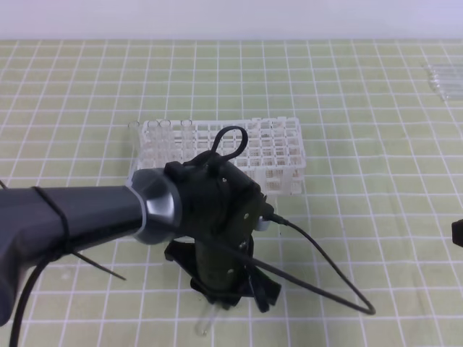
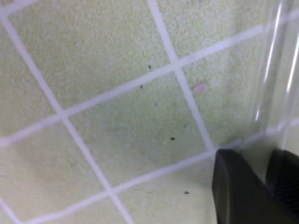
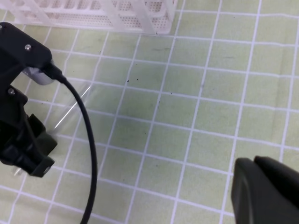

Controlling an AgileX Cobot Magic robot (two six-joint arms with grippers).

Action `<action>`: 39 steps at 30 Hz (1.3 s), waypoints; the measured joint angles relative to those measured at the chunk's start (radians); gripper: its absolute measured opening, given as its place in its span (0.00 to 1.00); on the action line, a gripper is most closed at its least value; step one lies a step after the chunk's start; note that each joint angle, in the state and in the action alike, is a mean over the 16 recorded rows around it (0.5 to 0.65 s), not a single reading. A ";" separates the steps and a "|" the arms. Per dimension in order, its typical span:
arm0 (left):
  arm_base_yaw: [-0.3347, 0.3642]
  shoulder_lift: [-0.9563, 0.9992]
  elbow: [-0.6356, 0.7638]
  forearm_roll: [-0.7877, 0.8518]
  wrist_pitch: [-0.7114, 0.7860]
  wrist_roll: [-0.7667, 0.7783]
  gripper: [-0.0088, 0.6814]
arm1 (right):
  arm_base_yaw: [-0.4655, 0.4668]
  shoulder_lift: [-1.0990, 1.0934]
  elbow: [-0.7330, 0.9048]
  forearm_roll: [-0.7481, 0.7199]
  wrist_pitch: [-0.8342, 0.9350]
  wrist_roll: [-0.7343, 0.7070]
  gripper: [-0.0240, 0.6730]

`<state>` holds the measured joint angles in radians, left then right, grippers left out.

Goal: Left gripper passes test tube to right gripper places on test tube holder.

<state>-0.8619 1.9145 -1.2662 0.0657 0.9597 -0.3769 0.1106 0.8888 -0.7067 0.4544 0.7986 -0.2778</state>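
Two hands are needed for this hand-over, yet the high view shows just an edge of the right one, and the left hand (image 1: 230, 293) low over the counter (image 1: 376, 144), on the near side of the test tube holder (image 1: 278, 155); a clear end of the test tube (image 1: 205, 322) pokes out beneath it, and whether the fingers are pinching the glass cannot be told from here. A lift with a weak pinch could let the tube roll off on the mat. The left wrist view shows the tube (image 2: 275, 70) just beside one dark finger (image 2: 236, 186), seemingly between the two, contact unclear. The right wrist view shows the tube (image 3: 70, 109) slanting by the left hand (image 3: 32, 156), near side of the holder (image 3: 117, 14); the right hand (image 3: 266, 191) sits well apart, its spread unreadable, so a mistimed release is the risk.
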 joint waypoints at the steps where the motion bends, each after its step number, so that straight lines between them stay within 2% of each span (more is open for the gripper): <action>1: 0.000 -0.002 0.000 0.001 0.004 0.010 0.02 | 0.000 0.000 0.000 0.000 0.000 0.000 0.03; 12: 0.000 -0.068 -0.001 0.007 0.037 0.104 0.02 | 0.000 0.000 0.000 0.000 0.002 0.000 0.03; 21: 0.000 -0.321 0.051 0.042 -0.007 0.139 0.02 | 0.000 0.000 0.000 0.027 0.000 -0.020 0.03; 26: 0.000 -0.519 0.140 0.080 -0.061 0.145 0.02 | 0.000 0.000 -0.002 0.095 -0.006 -0.064 0.03; 32: 0.001 -0.782 0.314 0.136 -0.163 0.105 0.01 | 0.014 0.007 -0.027 0.189 -0.015 -0.124 0.03; 39: 0.000 -1.056 0.516 0.202 -0.265 0.025 0.02 | 0.082 0.047 -0.099 0.253 -0.039 -0.158 0.03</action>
<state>-0.8615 0.8588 -0.7502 0.2675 0.6946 -0.3514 0.1922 0.9357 -0.8057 0.7076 0.7594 -0.4362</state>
